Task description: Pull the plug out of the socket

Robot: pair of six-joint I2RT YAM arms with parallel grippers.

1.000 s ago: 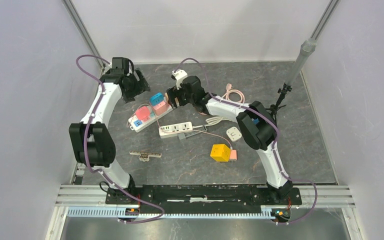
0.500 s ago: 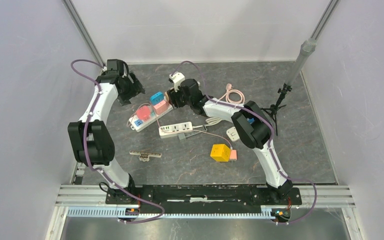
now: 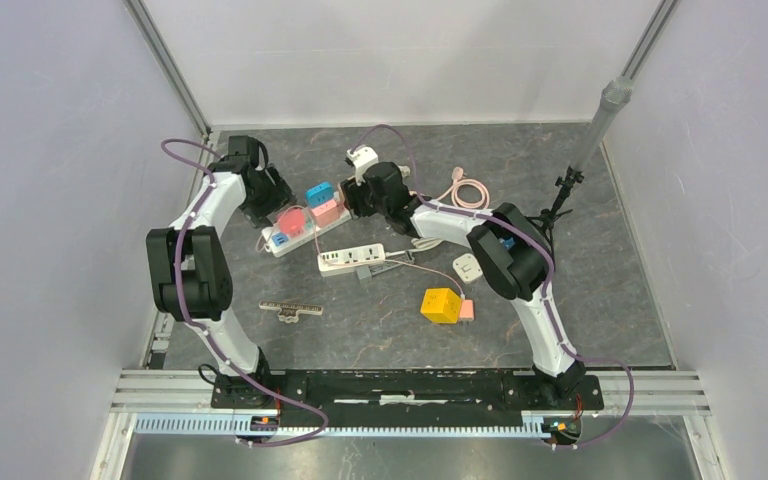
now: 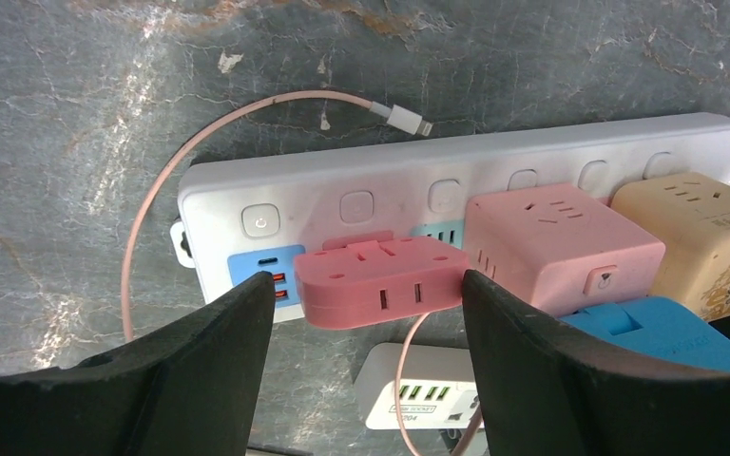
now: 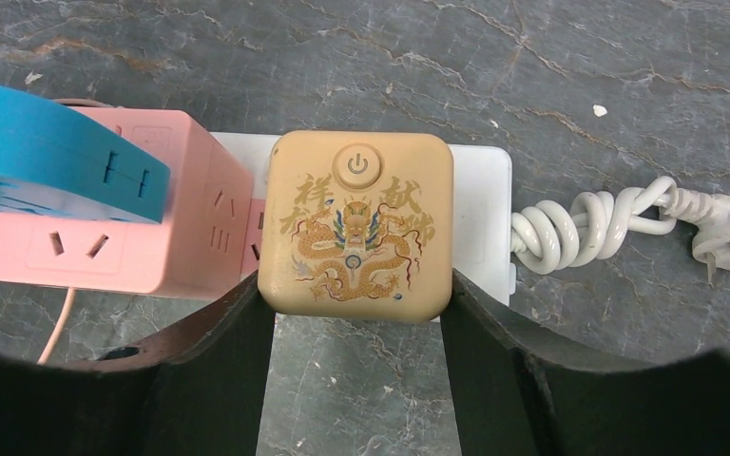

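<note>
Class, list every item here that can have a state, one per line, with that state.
power strip: lying flat, adapters plugged in
tan dragon adapter: plugged in, gripped
flat pink adapter: plugged in, not yet gripped
pink cube adapter: plugged in
blue adapter: against pink cube adapter, connection hidden
strip's own plug: unplugged, on table
pink cable connector: unplugged, loose
left tool: open around flat pink adapter
right tool: shut on tan dragon adapter

Both arms reach forward; left gripper (image 4: 368, 290) parted, right gripper (image 5: 355, 294) apparently clamped.
</note>
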